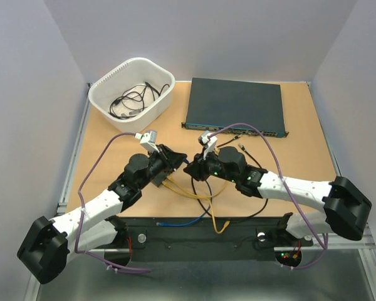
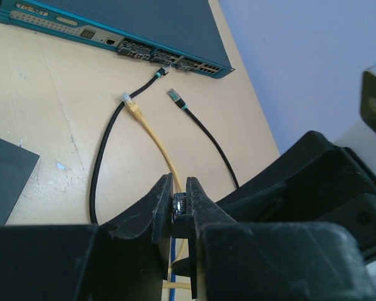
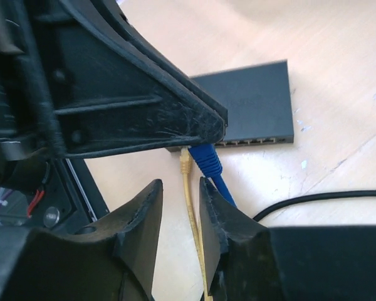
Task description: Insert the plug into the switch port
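Left fingers (image 2: 156,207) clamp blue plug (image 3: 205,160) | right fingers (image 3: 144,219) apart; yellow cable (image 3: 189,200) on the table beyond them

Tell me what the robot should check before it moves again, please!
1. Is the left gripper clamped on the blue plug: ok.
2. Is the blue plug fully in the port of the small black box: not ok, the left gripper holds it in the air.
3. Is the right gripper open: ok.
4. Is the yellow cable clear of the right gripper: ok, it lies on the table below its fingers.
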